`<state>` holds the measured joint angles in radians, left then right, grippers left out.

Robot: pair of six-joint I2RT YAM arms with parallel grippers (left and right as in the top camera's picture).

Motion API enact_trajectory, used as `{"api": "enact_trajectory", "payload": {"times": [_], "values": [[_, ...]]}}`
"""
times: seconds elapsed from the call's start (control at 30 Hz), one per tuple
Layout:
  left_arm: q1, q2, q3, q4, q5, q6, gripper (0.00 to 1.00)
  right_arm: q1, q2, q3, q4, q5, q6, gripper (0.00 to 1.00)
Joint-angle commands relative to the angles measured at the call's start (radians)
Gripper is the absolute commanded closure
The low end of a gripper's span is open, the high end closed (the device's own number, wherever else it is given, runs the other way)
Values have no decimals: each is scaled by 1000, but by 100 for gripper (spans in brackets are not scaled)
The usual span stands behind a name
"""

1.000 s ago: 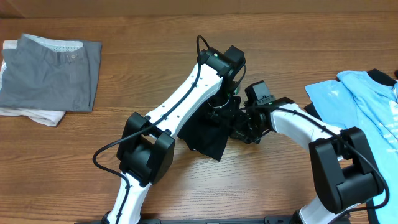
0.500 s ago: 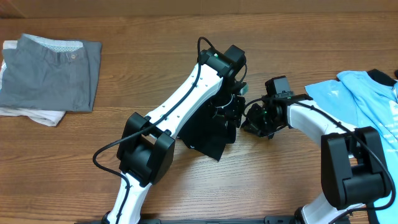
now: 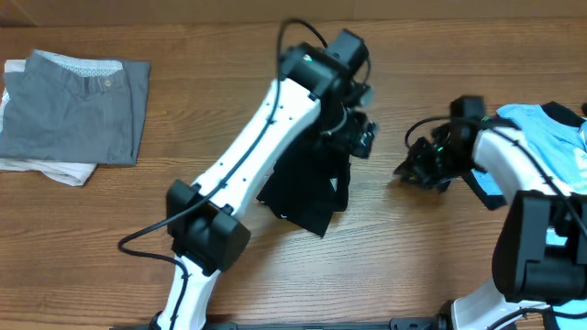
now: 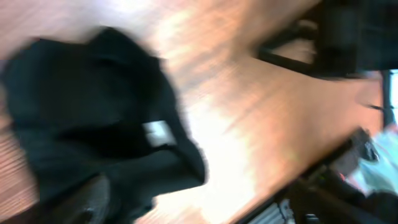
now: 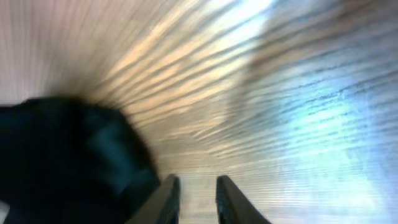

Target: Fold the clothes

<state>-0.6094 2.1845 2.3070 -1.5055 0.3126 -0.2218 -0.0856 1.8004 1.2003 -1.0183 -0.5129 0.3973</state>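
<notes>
The black shirt (image 3: 307, 188) lies crumpled mid-table, with a small white patch (image 4: 158, 132) showing in the blurred left wrist view. My left gripper (image 3: 360, 139) hangs just past the shirt's far right corner, its jaws spread wide and holding nothing. My right gripper (image 3: 410, 170) is to the right of the shirt, over bare wood. Its fingers (image 5: 168, 199) stand a little apart with only table between them, and the black shirt (image 5: 62, 162) is off to their left. The light blue, black-trimmed shirt (image 3: 537, 137) lies at the right edge, partly under the right arm.
A folded grey garment (image 3: 78, 105) lies on something white at the far left. The left arm (image 3: 261, 137) crosses the table diagonally above the black shirt. Bare wood (image 3: 394, 238) shows between the two arms.
The left gripper has opened, let the black shirt go and risen toward the far side. The right gripper has drawn back to the right, off the shirt, and parted slightly.
</notes>
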Motion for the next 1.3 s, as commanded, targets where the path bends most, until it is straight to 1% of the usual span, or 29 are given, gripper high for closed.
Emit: {"api": "enact_trajectory", "payload": {"times": [0.0,0.1,0.13,0.23,0.3,0.37,0.5,0.67,0.77,0.9,1.0,1.07,1.17,1.27], "values": [[93,-30,35,-26,-122,-42,0,8,-1,132,-91,-65,-193,74],[173,-29,30,-44,-124,-65,0,30,-15,204,-151,-66,-193,73],[208,-29,30,-53,-134,-84,0,42,-23,217,-163,-67,-193,69],[292,-28,29,-61,-167,-119,0,92,-39,222,-216,-65,-198,46],[343,-26,28,-61,-176,-119,0,140,-39,221,-285,-64,-238,41],[380,-21,24,-61,-189,-119,0,182,-39,220,-325,-63,-245,38],[435,-2,23,-61,-189,-119,0,286,-39,220,-323,-61,-195,37],[454,9,16,-77,-194,-115,0,379,-39,220,-324,99,-46,37],[454,9,11,-77,-211,-115,0,413,-39,214,-311,105,-6,37],[452,9,11,-77,-219,-115,0,429,-39,181,-259,108,58,37],[452,9,11,-76,-219,-115,0,432,-39,128,-211,108,114,41],[452,9,11,-76,-219,-115,0,439,-39,90,-167,108,132,44],[452,9,11,-72,-219,-115,0,444,-39,49,-118,101,150,44],[452,9,11,-71,-219,-115,0,445,-39,44,-116,93,158,44]]}}
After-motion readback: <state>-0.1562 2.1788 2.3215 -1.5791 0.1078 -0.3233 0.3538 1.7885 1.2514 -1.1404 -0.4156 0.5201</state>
